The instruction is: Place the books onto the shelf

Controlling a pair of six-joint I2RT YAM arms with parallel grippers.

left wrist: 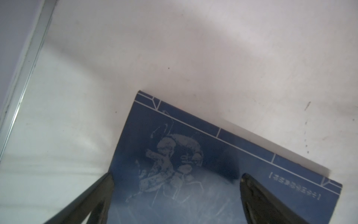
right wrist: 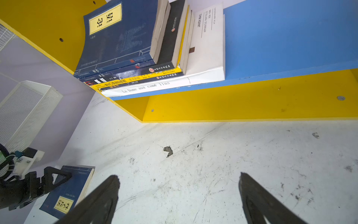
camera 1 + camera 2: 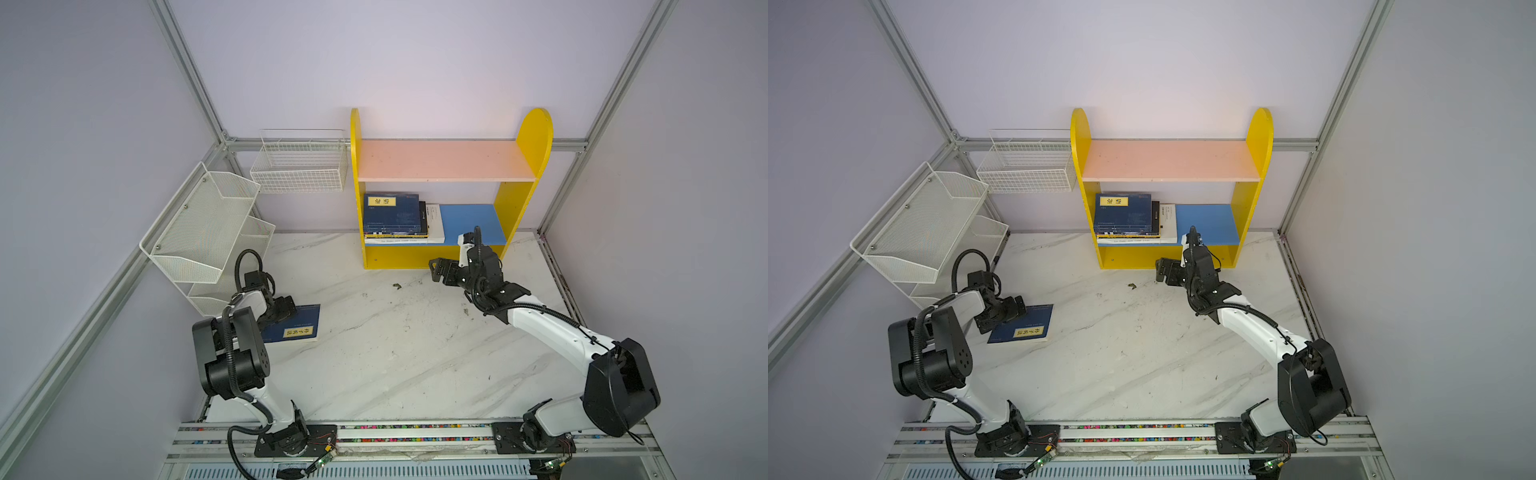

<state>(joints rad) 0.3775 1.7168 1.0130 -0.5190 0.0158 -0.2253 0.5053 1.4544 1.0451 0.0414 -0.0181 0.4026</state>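
Left gripper (image 1: 177, 175), jaws wide apart, hovers over the navy paperback with yellow title label (image 3: 301, 326), hiding one corner in both top views; right gripper (image 2: 179, 176) gapes above white marble tabletop (image 3: 395, 353).

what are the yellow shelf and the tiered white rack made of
Yellow shelf: probably painted wood board, matte; flat cut edges and screw heads show. Tiered white rack: likely white-coated metal mesh; fine perforations and a wire rim show.
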